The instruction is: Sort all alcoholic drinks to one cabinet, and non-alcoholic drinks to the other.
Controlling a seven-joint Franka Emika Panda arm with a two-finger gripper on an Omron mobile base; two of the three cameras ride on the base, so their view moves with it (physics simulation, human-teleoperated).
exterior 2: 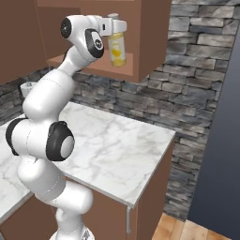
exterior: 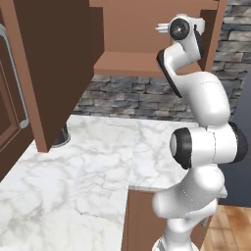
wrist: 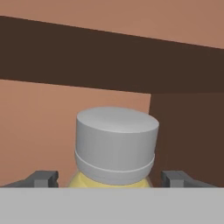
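The stout yellow juice bottle (exterior 2: pixel 117 50) with its pale grey cap (wrist: pixel 116 142) stands upright on the shelf (exterior 2: pixel 136 70) of the open upper cabinet. My gripper (exterior 2: pixel 116 27) hangs at the bottle's cap, reached in from the left. In the hand view the gripper (wrist: pixel 111 178) is open: its two dark fingertips (wrist: pixel 43 178) stand on either side of the bottle's shoulder with a small gap on each side. The pink bottle and both alcoholic bottles are out of view.
The cabinet's brown door (exterior: pixel 49 73) swings open at the left, over the marble counter (exterior: pixel 83 181). A dark-based object (exterior: pixel 61 137) stands half hidden behind that door. A stone wall (exterior 2: pixel 197 61) runs behind, and a dark tall panel (exterior 2: pixel 222 140) stands at the right.
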